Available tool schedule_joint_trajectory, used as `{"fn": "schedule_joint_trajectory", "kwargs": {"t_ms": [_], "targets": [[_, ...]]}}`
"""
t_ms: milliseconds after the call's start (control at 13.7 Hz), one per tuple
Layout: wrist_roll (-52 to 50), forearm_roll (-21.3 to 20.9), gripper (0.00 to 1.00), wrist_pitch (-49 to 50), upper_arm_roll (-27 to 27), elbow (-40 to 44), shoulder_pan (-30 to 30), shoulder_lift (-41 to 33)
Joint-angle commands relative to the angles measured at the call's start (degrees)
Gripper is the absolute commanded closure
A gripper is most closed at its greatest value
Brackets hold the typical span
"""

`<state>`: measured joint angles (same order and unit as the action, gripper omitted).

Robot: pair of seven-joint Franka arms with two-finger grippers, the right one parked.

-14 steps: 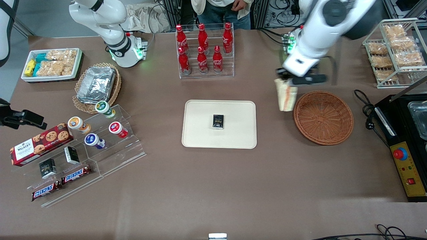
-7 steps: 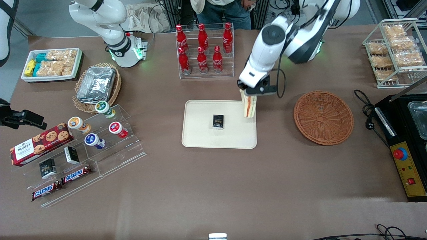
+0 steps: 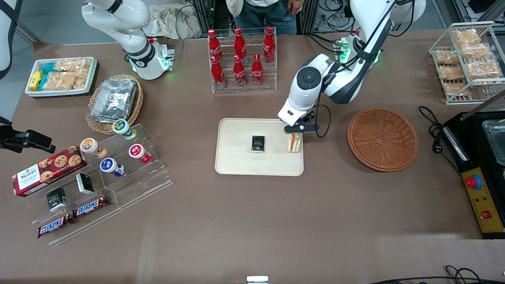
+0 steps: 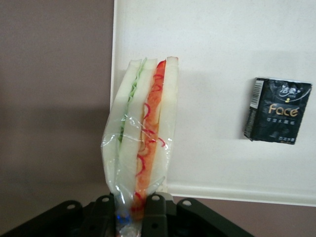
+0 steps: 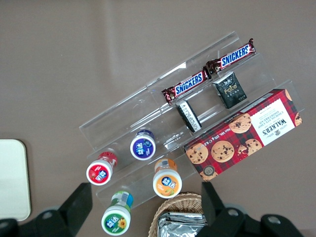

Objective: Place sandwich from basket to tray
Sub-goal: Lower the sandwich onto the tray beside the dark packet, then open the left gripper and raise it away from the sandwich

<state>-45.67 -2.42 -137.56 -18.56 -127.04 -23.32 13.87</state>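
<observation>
Gripper (image 3: 294, 133) with jaws closed on the wrapped sandwich (image 3: 294, 142), which hangs from them over the tray (image 3: 236, 165) at its edge nearest the basket (image 3: 382, 139); 1 black packet (image 3: 258, 143) lies apart.

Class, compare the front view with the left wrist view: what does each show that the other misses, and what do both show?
Only the front view shows the basket, now holding nothing, the cola bottles and the arm over the tray's edge.

Only the left wrist view shows the fingers clamping the sandwich's wrapped end, and the "Face" print on the black packet.

Both show the gripper holding the sandwich above the tray, with the packet lying on it.
</observation>
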Motion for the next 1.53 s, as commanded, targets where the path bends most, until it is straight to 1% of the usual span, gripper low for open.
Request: {"fn": "schedule_joint_trajectory", "kwargs": {"t_ms": [0, 146, 292, 365, 438, 510, 583, 729, 802, 948, 1094, 1240, 1458], "targets": [[-1.3, -3.1, 1.0, 0.5, 0.1, 2.6, 0.1, 2.4], [-2.3, -4.9, 1.0, 0.4, 0.1, 3.7, 0.1, 4.3], [-2.8, -5.7, 1.0, 0.5, 0.2, 4.7, 0.2, 5.5], [-2.9, -5.8, 0.93, 0.5, 0.2, 5.3, 0.2, 6.2], [-2.8, -5.8, 0.6, 0.5, 0.3, 5.9, 0.3, 7.0], [-2.8, -6.8, 0.19, 0.5, 0.3, 6.5, 0.4, 7.5], [-2.8, -7.7, 0.01, 0.5, 0.3, 6.8, 0.6, 7.6], [-5.5, -7.7, 0.0, 1.8, 0.3, 9.0, 0.7, 7.1], [-6.8, -7.7, 0.0, 4.1, 0.4, 10.8, 0.7, 6.5], [-5.9, -7.5, 0.0, 14.5, 0.3, 17.9, 1.0, 4.7], [-4.4, -6.0, 0.0, 24.8, 0.2, 25.4, 2.8, 2.5], [-0.5, -1.7, 0.0, 33.3, 0.3, 29.1, 6.1, -2.5], [14.0, 4.1, 0.0, 44.0, 0.4, 32.3, 16.4, -9.4]]}}
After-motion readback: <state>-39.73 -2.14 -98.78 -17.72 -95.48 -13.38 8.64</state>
